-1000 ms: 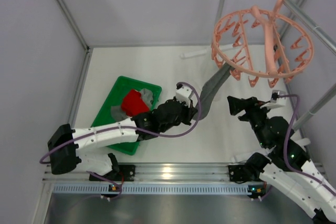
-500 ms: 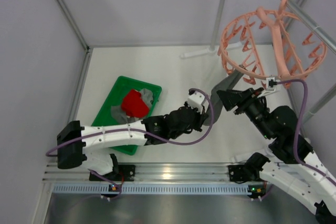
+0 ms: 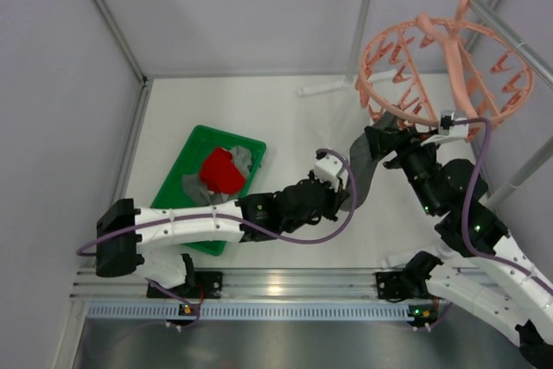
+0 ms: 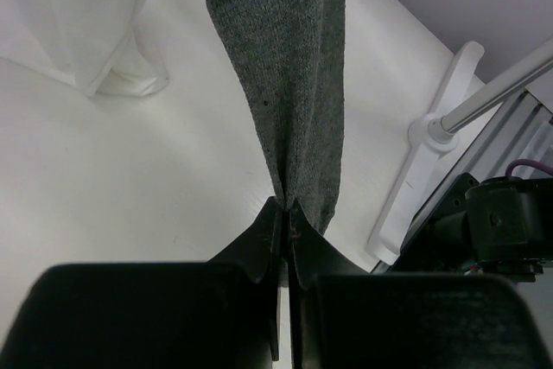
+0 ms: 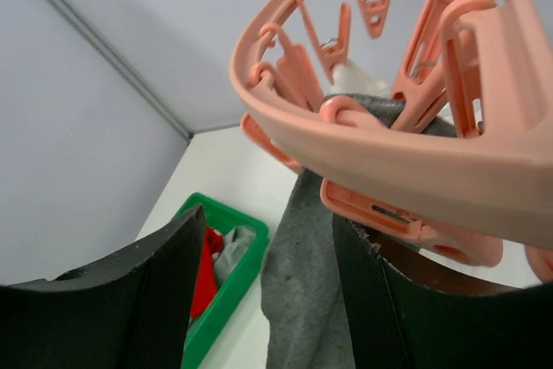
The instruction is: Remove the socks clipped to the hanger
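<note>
Far right over the bench (image 3: 259,110), the pink hanger (image 5: 371,149) hangs tilted. One long grey sock (image 4: 285,84) is clipped to its near-left rim and stretches down and left to my left pincer (image 4: 285,213), which is clamped tight on the sock's lower end. My right pincer (image 5: 270,222) stands wide just under the rim, with the sock between its jaws. Left on the bench, a green tray (image 3: 183,162) holds a red sock (image 3: 222,170) and crumpled grey socks (image 3: 242,157).
</note>
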Robot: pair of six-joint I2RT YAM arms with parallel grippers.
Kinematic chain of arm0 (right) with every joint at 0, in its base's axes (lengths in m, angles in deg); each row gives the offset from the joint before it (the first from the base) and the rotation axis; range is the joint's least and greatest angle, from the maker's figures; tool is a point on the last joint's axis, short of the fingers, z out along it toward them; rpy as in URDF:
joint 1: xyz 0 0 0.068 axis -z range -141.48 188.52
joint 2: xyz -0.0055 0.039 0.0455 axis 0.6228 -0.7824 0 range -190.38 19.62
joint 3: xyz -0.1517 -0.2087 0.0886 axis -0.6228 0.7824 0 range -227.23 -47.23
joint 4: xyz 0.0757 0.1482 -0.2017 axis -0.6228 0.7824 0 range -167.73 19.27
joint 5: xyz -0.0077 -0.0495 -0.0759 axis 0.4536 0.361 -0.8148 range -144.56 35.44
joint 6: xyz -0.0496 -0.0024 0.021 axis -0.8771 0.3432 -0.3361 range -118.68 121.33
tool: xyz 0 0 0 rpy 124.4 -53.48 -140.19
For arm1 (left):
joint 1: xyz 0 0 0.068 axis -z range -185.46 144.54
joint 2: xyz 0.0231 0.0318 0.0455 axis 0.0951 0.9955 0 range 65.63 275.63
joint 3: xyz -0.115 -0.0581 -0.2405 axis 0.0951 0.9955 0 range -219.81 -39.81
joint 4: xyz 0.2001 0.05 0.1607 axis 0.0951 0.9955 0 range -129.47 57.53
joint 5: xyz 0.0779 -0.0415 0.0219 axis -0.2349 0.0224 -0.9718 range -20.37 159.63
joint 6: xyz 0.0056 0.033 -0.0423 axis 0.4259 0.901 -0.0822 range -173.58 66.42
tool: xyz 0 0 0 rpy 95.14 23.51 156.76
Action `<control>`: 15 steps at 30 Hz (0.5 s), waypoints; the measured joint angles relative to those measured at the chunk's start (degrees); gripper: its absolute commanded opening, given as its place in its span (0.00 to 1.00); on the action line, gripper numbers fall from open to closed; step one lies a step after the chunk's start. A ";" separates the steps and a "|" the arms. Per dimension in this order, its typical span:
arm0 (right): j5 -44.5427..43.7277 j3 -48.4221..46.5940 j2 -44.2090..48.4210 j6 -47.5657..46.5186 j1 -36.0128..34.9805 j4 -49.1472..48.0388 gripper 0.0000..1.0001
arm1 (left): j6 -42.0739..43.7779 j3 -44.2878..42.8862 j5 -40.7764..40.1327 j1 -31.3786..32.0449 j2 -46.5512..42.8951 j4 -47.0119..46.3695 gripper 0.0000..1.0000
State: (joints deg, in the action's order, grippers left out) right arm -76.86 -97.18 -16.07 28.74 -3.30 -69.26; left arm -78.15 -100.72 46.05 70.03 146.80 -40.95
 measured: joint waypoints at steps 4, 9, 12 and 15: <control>-3.91 0.07 0.94 -3.80 0.00 -0.70 0.56 | -0.02 -0.61 0.55 0.00 0.11 0.20 0.00; -6.03 3.50 3.76 -7.04 0.00 -5.53 0.66 | 0.04 -1.57 1.60 0.02 0.11 0.31 0.00; -5.81 6.97 5.66 -6.73 0.00 -6.51 0.87 | 0.37 -2.12 1.57 0.02 0.11 0.39 0.00; -5.16 11.56 8.28 -5.14 0.00 -6.19 0.98 | 0.92 -2.67 1.42 0.00 0.11 0.72 0.00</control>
State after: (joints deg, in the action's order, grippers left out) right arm -82.02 -85.62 -7.78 23.61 -3.30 -75.45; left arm -77.24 -103.38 47.48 70.03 146.91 -40.23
